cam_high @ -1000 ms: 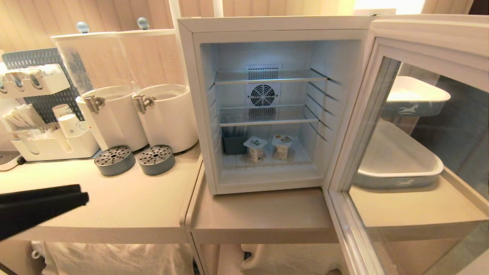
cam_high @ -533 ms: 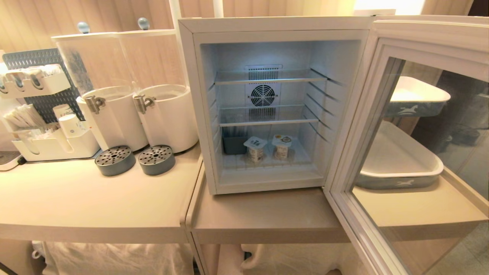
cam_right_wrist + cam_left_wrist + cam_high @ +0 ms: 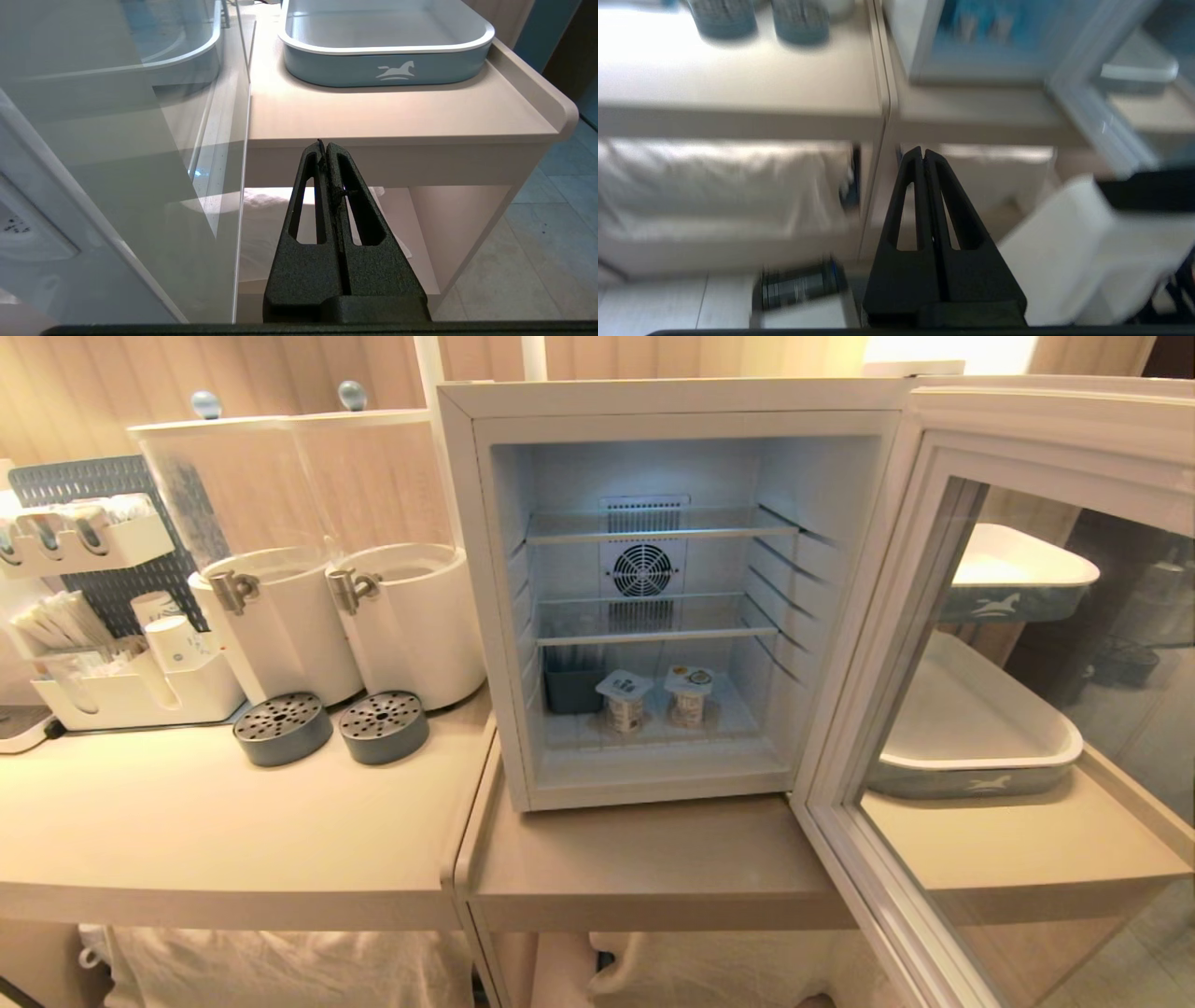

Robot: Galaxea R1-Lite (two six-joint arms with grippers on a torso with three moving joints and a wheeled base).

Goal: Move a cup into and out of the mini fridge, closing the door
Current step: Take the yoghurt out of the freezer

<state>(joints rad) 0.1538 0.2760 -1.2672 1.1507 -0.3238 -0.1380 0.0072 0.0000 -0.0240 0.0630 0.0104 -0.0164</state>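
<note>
Countertop (image 3: 280, 840) in pale beige carries the mini fridge (image 3: 467, 569), whose door (image 3: 934, 439) stands swung wide to the right with its glass pane facing outward. Beside the fridge on the left stand two clear dispensers (image 3: 280, 616) with two grey drip discs (image 3: 282, 728) in front. On the fridge floor sit a dark bin (image 3: 571, 689) and two sealed cups (image 3: 624, 700) side by side, below two bare glass shelves. Both grippers hang below the counter edge, empty: the left gripper (image 3: 922, 151) has its fingers pressed together, and the right gripper (image 3: 324, 145), just beside the open door, is likewise pressed together.
</note>
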